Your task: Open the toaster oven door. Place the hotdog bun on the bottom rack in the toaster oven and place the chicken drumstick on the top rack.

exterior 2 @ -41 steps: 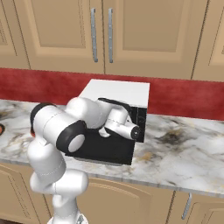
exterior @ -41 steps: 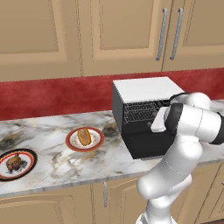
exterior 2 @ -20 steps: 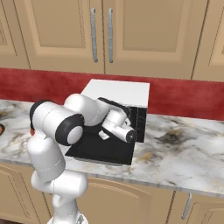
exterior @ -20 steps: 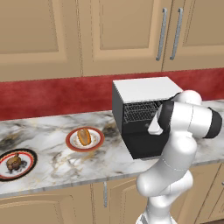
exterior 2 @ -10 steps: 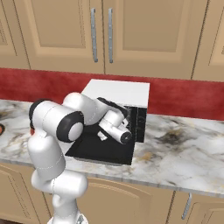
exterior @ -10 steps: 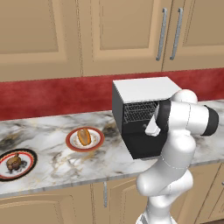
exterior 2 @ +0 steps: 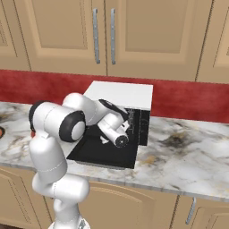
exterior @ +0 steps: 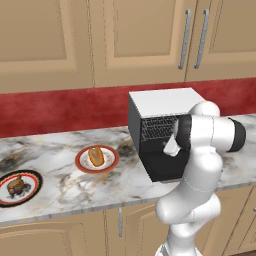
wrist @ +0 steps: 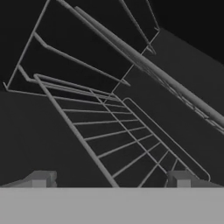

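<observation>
The toaster oven (exterior: 161, 103) stands on the counter with its door (exterior 2: 101, 154) folded down flat in front. My hand (exterior 2: 115, 130) hovers over the door at the oven mouth, pointing inside. My gripper (wrist: 110, 181) is open, with only a wire of the nearer rack (wrist: 120, 140) running between its fingertips (wrist: 42, 179). A second rack's bars (wrist: 144, 61) cross the upper part of the rolled hand view, so I cannot tell top from bottom. The hotdog bun (exterior: 96, 156) lies on a red-rimmed plate left of the oven. Further left, the chicken drumstick (exterior: 16, 184) sits on a dark plate.
The marble counter (exterior: 60, 150) runs along a red backsplash under wooden wall cabinets (exterior: 135, 40). Right of the oven the counter (exterior 2: 183, 152) continues, with base cabinets below its front edge. My elbow (exterior: 212, 134) bulks in front of the oven's right side.
My hand has drawn back a little from the oven cavity, sliding left and slightly down over the door. The jaws stayed open. Bun, drumstick and door have not moved.
</observation>
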